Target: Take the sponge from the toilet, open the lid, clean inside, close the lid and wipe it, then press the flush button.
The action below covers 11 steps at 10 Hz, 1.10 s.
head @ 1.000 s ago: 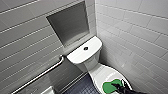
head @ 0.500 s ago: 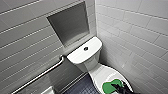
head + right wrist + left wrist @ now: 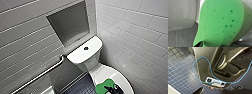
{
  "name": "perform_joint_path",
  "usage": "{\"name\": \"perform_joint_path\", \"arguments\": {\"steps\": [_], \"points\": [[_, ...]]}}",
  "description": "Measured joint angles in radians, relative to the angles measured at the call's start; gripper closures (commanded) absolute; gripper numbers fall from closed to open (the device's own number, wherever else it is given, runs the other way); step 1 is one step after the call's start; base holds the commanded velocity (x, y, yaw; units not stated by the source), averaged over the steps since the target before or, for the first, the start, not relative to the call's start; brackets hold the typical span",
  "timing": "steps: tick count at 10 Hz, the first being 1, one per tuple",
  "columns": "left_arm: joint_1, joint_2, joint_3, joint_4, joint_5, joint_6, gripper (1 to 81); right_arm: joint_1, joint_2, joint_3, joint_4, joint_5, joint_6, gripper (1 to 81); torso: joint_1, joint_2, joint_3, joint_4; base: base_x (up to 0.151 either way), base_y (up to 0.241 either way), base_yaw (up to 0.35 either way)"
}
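The right gripper (image 3: 113, 89) is closed on the sponge (image 3: 104, 86), pinching it at one edge. In the right wrist view the green pad stands close before the camera, its pitted face and one thick side showing. Gripper and sponge are over the near part of the lid (image 3: 107, 73), which is down; whether the sponge touches the lid I cannot tell.

Beyond the gripper and a little to its left, the toilet (image 3: 86, 65) narrows to the tank (image 3: 95, 46). The flush button (image 3: 86, 48) sits dark in the middle of the tank top, well apart from the gripper. Farther still, behind the tank, a grey niche (image 3: 68, 23) is set into the wall.

Well to the gripper's left a metal rail (image 3: 40, 75) runs slanting along grey wall tiles. Just to the gripper's left, beside the bowl, lies the dark blue tiled floor (image 3: 80, 87). Close on its right rises a white tiled wall (image 3: 135, 37).

The left gripper (image 3: 199, 91) shows as a dark edge in the left wrist view; whether it is spread or pressed together I cannot tell. Past it are blue floor tiles, the robot's dark body (image 3: 209, 62) and a thin blue cable (image 3: 194, 63) looping across it.
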State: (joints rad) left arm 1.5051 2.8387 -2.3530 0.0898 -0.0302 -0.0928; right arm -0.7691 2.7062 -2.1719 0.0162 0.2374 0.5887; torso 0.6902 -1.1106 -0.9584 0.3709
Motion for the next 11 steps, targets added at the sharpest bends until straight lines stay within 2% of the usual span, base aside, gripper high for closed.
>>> {"name": "perform_joint_path", "arguments": {"steps": [5, 9, 10, 11], "points": [[0.0, -0.005, 0.003, -0.004, 0.0, -0.008, 1.0, -0.007, 0.11, -0.209, -0.056, 0.138, 0.008, 1.0, 0.0, 0.0, 0.0, 0.0, 0.0, 0.0, 0.0], [0.0, -0.005, 0.005, -0.004, 0.0, -0.009, 1.0, -0.016, 0.124, -0.232, -0.066, 0.164, 0.007, 1.0, 0.0, 0.0, 0.0, 0.0, 0.0, 0.0, 0.0], [0.001, -0.005, 0.007, -0.004, -0.003, -0.009, 1.0, -0.021, 0.128, -0.254, -0.049, 0.137, 0.012, 81.1, 0.0, 0.0, 0.0, 0.0, 0.0, 0.0, 0.0], [0.0, -0.005, 0.008, -0.004, 0.0, -0.009, 1.0, -0.026, 0.125, -0.256, -0.051, 0.137, 0.007, 81.1, 0.0, 0.0, 0.0, 0.0, 0.0, 0.0, 0.0]]}}
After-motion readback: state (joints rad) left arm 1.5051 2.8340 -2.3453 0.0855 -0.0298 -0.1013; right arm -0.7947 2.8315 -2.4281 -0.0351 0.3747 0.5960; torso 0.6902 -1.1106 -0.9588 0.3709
